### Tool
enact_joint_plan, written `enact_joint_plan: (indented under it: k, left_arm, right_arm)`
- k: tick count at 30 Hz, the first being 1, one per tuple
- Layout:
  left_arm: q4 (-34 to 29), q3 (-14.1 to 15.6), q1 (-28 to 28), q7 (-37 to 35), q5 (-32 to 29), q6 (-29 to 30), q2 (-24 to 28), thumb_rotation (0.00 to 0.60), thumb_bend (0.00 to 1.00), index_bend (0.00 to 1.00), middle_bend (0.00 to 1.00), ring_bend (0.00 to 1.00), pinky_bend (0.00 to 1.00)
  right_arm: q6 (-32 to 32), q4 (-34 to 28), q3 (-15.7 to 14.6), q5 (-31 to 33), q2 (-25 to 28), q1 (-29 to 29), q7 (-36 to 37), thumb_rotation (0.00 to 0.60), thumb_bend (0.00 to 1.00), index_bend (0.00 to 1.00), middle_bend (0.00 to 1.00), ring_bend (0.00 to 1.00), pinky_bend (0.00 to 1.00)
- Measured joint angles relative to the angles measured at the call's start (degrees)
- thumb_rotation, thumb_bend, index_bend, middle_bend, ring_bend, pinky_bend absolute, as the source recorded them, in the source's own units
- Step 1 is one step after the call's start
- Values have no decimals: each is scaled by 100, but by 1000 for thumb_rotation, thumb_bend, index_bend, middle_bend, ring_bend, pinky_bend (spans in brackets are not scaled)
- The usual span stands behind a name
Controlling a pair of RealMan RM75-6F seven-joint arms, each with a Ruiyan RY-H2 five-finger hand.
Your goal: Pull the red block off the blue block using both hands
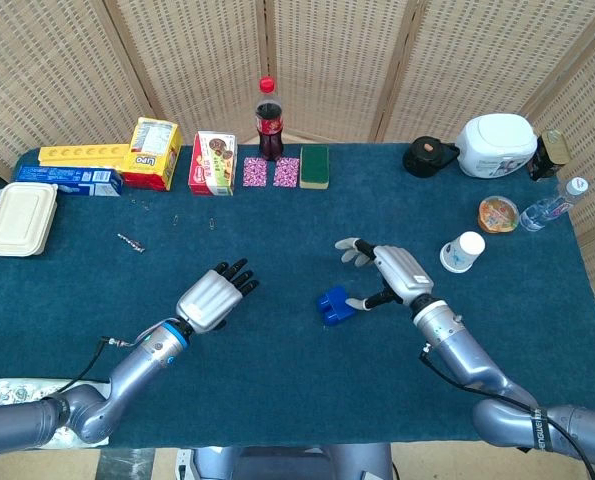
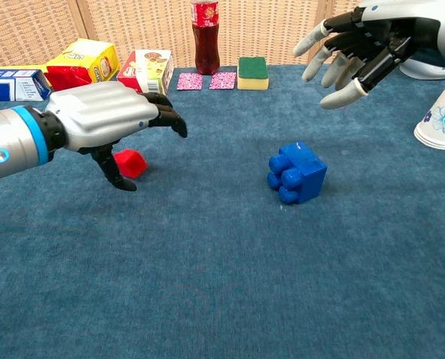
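The blue block [image 1: 334, 304] [image 2: 297, 173] lies alone on the blue cloth near the table's middle, studs facing forward. The red block [image 2: 130, 162] rests on the cloth apart from it, behind my left hand's thumb; the head view hides it under that hand. My left hand [image 1: 217, 293] [image 2: 106, 116] hovers over the red block, fingers stretched out and holding nothing. My right hand [image 1: 392, 272] [image 2: 357, 45] is raised above and right of the blue block, fingers spread, empty.
A cola bottle [image 1: 268, 118], snack boxes [image 1: 213, 162], two pink squares and a green sponge [image 1: 314, 166] line the back. A paper cup [image 1: 463, 251], a snack cup, a water bottle and a white cooker [image 1: 495, 145] stand at the right. A white lunchbox [image 1: 20, 218] sits at the left.
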Motion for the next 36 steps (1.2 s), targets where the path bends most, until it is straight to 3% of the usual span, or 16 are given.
enact_joint_plan:
  k: [6,13,25,36]
  left_arm:
    - [-281,-136,51,-8,-198,227,132,600,63,204,231,102,294]
    - [-702,-87,534,-593,-65,906,827,600,81,203,231,102,294]
    - [-881,438,1664,-1835,767,2271,1860,600,84,204,231,102,294]
    - [-278,828,2656,-2876,1162,3332,2408,600,84,203,231,102,294]
  right_arm:
    - [82,90,-14,-144,16,-65,16,600,215,231,347,385,324]
    - [330,275,-71,-274,-15,-201,-67,600,221,340,403,450,378]
    - [1406,671,-332,-647,-346,-520,-1272,600,235,421,462,500,417]
    - [2229,579,-709,-965,-245,-1180,-1837,600,251,456,475,500,410]
